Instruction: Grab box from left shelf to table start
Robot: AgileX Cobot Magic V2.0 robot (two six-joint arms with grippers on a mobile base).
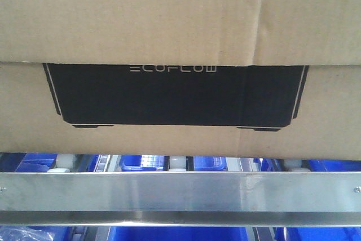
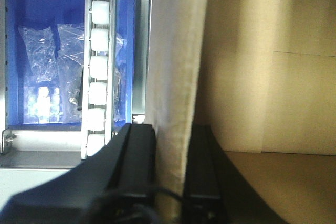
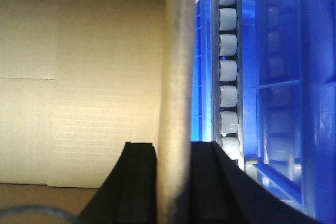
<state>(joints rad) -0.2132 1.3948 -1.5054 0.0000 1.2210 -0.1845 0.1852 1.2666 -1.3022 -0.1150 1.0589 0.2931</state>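
Blue bins [image 1: 169, 234] fill the background behind and under the shelf [image 1: 180, 193], whose silver rail crosses the front view at 6 o'clock. The box [image 1: 180, 21] sits on the white rollers [image 2: 98, 72] just above that rail, filling everything toward 12 o'clock, its long axis running from 9 to 3 o'clock.

In the left wrist view, a bin with plastic bags [image 2: 39, 51] lies at 10 o'clock. The left jaws are pinched on the box's side wall, which runs from 6 to 12 o'clock between them. The right jaws clamp the opposite wall the same way, with rollers and bins at 2 o'clock.

Each arm holds one end, so neither is nearer; the pull likely has to come straight back over the rail. No tabletop is in view.
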